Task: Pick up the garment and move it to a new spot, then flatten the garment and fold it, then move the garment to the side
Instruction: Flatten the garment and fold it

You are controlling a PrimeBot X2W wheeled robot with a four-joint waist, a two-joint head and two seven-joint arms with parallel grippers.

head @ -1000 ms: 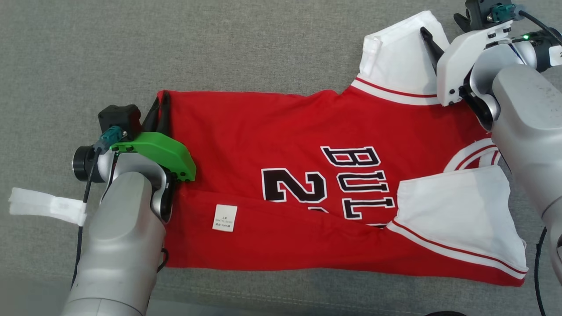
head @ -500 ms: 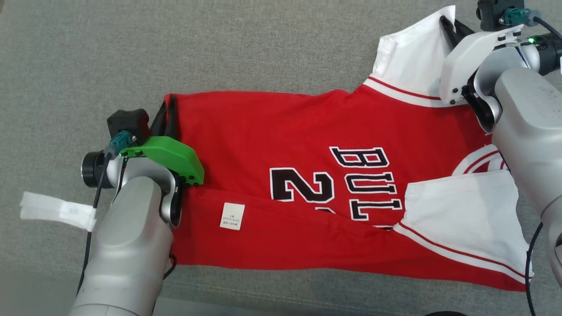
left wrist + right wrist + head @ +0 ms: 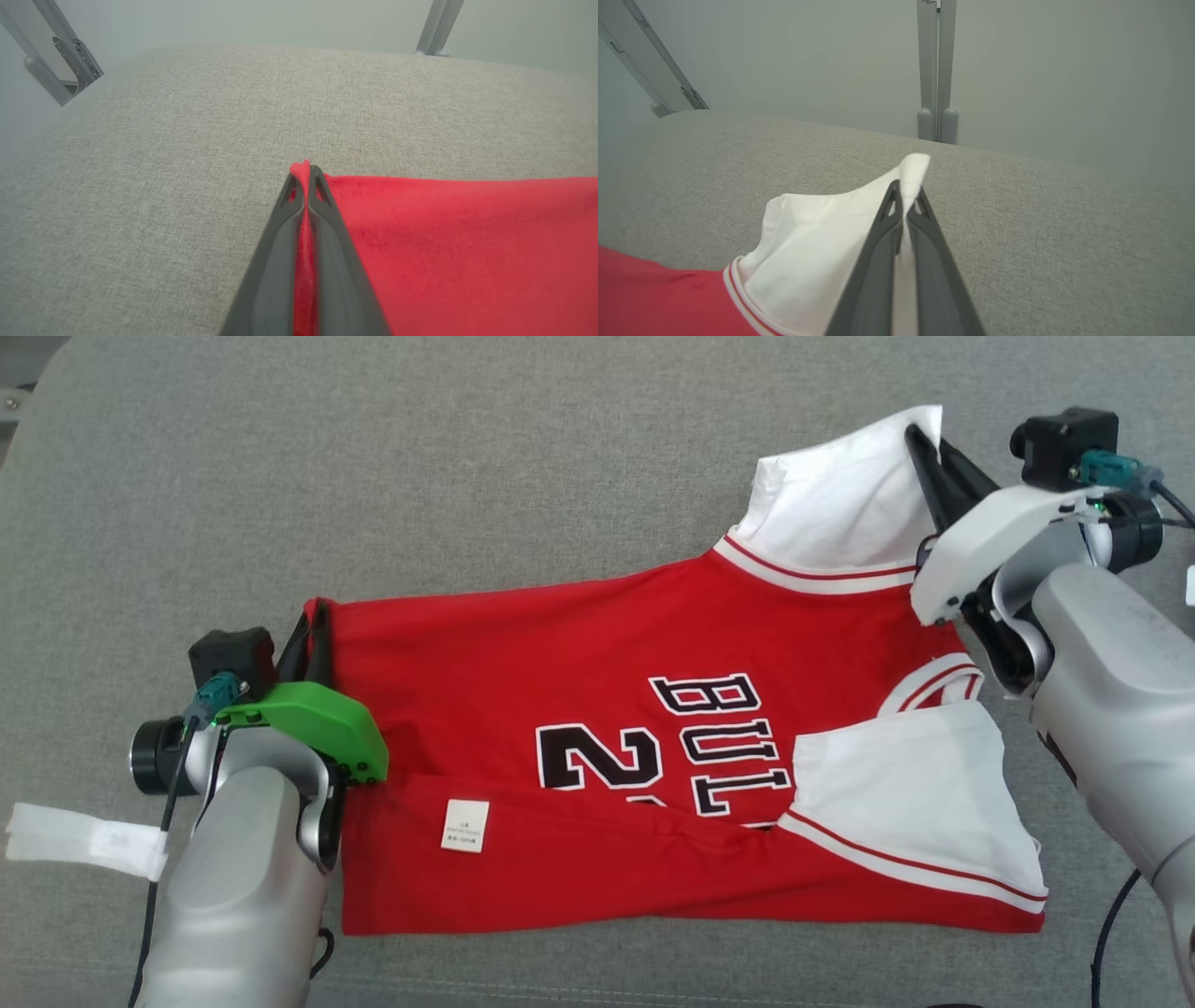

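At the far right corner of the cloth, the right gripper (image 3: 922,431) has its two long dark fingers pressed together on the tip of a white short sleeve (image 3: 840,509). A second earlier those fingers stood spread above that sleeve. The pinched tip now rises to a peak, and the right wrist view shows it poking out past the right gripper (image 3: 906,189). Across the garment, the left gripper (image 3: 315,613) stays clamped shut on the far left hem corner, as it was before; in the left wrist view a ridge of red cloth runs between its closed fingers (image 3: 280,242). The head view as a whole has shifted since then, so the camera has moved.

Held at those two corners, the red jersey (image 3: 579,672), a soft knit top with white sleeves, lies spread sideways on the grey woven fabric surface (image 3: 467,476), collar end to the robot's right. Black letters outlined in white read "BUL", with a "2" beside them. The near edge is folded up over the front, hiding the rest of the print and showing a small white care label (image 3: 465,825). The other white sleeve (image 3: 920,793), trimmed with red and white stripes, lies folded onto the chest at the near right
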